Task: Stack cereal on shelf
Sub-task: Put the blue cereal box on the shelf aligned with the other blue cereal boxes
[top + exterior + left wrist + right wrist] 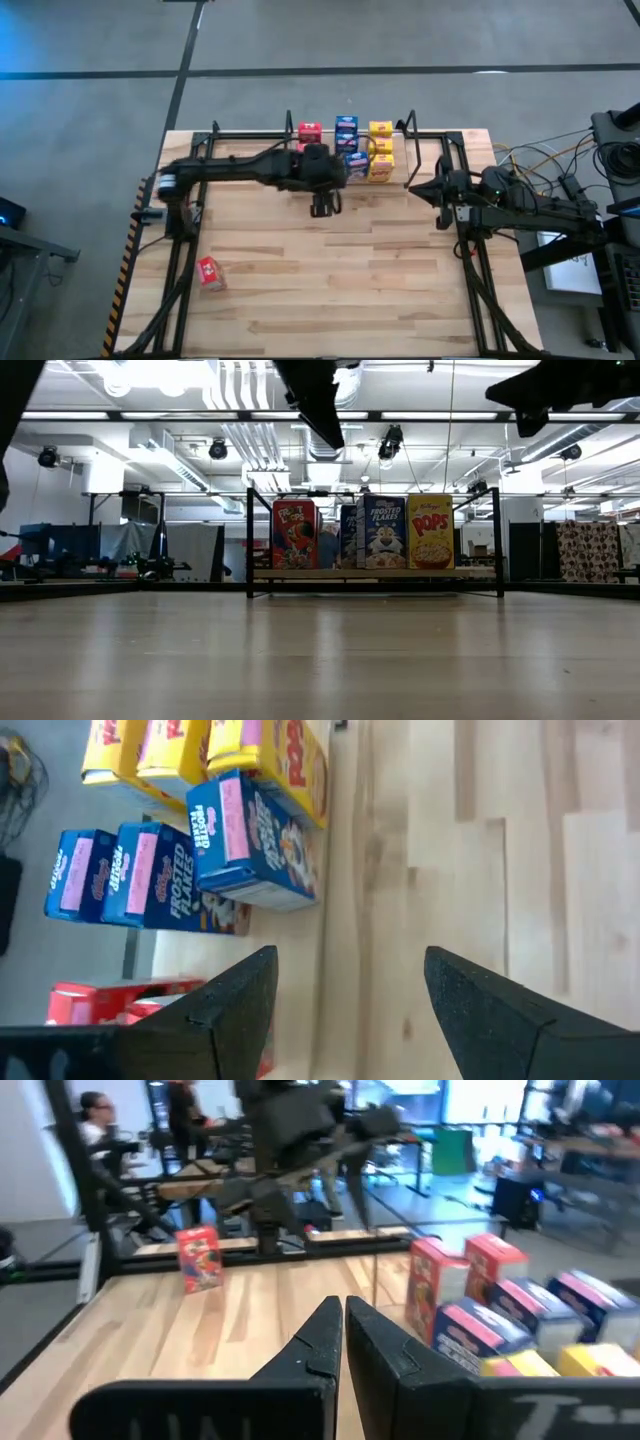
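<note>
On the near left part of the worktop (330, 290) a lone red box (209, 272) lies by itself, well apart from the others and from both arms; the right wrist view shows it standing upright (198, 1258) near the worktop's edge.

Farther in, the left gripper (324, 205) hangs above the bare wood just in front of the shelf (440, 135), its fingers (235, 1010) partly open with nothing between them. In the low view it hangs down from the picture's top edge, clear of the boards.

To the right, the right gripper (413, 187) waits near the shelf's right end post, its fingers pressed together and empty.

At the far edge of the worktop stands the shelf, a light board in a thin black frame. On it the cereal is gathered in three colour groups: red boxes (310, 132) at the left, blue boxes (347, 128) in the middle, yellow boxes (380, 130) at the right. The left wrist view shows three yellow (180, 750) side by side and three blue, one blue box (250, 840) set in front of the other two. Red boxes (120, 995) show partly behind a finger there; how many cannot be told. In the low view a red (293, 534), a blue (380, 532) and a yellow box (430, 531) stand upright, faces forward.
</note>
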`<action>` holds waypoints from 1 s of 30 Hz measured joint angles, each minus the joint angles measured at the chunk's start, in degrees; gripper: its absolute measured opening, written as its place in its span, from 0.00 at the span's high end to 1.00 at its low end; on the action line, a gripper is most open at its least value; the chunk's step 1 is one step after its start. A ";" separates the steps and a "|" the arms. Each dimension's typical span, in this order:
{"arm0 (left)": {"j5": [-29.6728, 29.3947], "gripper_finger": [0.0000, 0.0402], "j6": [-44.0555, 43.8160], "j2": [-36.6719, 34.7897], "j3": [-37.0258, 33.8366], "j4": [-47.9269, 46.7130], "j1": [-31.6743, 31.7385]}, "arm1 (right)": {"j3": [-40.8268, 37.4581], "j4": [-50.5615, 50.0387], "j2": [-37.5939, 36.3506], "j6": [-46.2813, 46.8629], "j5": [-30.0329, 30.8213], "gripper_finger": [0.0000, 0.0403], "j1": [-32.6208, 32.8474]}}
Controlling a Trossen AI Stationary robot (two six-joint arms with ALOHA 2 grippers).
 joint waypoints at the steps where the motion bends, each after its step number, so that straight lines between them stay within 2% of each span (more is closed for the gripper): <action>1: -0.04 0.41 -0.53 -1.94 -3.80 3.35 -0.47 | 0.02 0.04 0.45 0.87 1.20 0.98 0.02; 6: -0.75 0.41 -2.62 -11.48 -19.73 17.40 -2.71 | 0.67 0.08 4.03 5.27 6.98 0.98 -0.04; 9: -2.72 0.41 -2.42 -16.36 -27.76 26.16 -3.43 | 1.90 0.10 7.55 7.17 8.09 0.98 -0.11; 17: -2.83 0.41 3.74 -25.13 -46.68 54.03 -3.51 | 9.84 -1.04 19.37 6.66 8.04 0.98 -0.25; 21: 0.42 0.41 7.46 -28.44 -53.91 65.99 -3.54 | 17.66 -8.16 26.19 4.35 6.65 0.98 -0.64; 24: 0.44 0.41 9.51 -31.20 -57.44 70.56 -3.54 | 25.14 -14.53 31.84 3.33 6.79 0.98 -1.59; 30: -2.06 0.41 10.38 -37.75 -61.01 70.49 -3.45 | 40.93 -29.20 44.41 -0.63 6.62 0.98 -4.64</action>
